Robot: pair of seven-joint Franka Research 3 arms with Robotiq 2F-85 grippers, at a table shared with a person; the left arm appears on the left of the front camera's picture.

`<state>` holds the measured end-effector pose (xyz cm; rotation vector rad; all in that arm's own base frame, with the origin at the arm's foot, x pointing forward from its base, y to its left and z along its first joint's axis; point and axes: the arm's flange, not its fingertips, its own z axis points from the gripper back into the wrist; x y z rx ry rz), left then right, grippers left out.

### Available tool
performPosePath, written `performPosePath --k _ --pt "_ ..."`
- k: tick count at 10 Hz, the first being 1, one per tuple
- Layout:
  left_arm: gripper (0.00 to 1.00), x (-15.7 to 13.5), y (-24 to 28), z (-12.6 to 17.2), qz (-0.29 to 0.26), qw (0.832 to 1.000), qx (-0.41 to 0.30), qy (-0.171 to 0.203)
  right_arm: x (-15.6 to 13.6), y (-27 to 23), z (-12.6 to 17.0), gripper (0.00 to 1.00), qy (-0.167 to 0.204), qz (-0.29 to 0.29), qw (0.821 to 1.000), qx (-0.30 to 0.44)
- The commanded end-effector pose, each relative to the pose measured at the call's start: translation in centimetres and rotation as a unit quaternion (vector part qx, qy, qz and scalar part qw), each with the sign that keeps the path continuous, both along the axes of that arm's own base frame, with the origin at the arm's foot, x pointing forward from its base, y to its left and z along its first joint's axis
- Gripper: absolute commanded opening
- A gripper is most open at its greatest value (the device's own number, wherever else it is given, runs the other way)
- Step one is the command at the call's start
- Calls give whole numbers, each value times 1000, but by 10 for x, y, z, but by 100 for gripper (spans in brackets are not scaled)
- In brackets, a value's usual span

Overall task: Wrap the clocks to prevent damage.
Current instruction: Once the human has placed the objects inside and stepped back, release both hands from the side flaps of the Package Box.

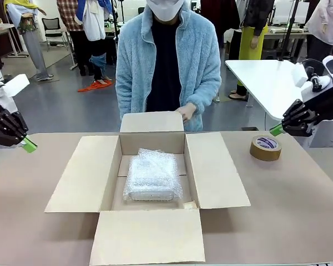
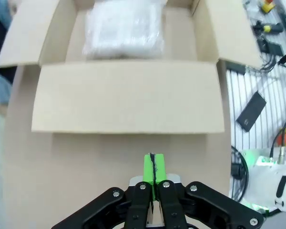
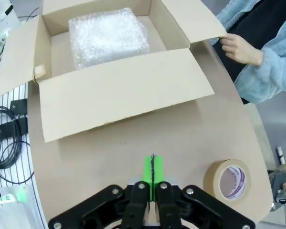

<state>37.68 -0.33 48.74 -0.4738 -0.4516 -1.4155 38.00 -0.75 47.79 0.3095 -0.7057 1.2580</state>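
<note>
Matt cardboard box [image 1: 77, 177], glossy bubble-wrap bundle [image 1: 152, 175] — fleecy sleeve [image 1: 202, 83]

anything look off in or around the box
Nothing much. The wrapped bundle lies flat in the open box, and the tape lies flat beside it. Only a small tan scrap in the box's near right corner looks stray; I can't tell what it is.

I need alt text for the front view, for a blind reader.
An open cardboard box holds a bubble-wrapped bundle; a person's hand touches its far flap. A tape roll lies right of it; the left claw and right claw hover shut.
</note>
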Motion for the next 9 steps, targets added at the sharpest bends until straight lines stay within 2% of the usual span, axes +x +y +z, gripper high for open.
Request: performPosePath --k 1,3,5,9 --pt "0 3 10 -3 -2 998 -64 21 -3 -3 -14 1 24 -1 1000 3" --pt "0 0 6 1 15 998 -64 20 -7 -9 -16 1 108 -10 993 -50" --pt "0 -4 7 3 19 998 -57 15 -19 -13 -10 1 99 14 993 -68" --pt "0 -3 13 3 38 998 -33 27 -24 -19 -4 1 121 18 990 -64"
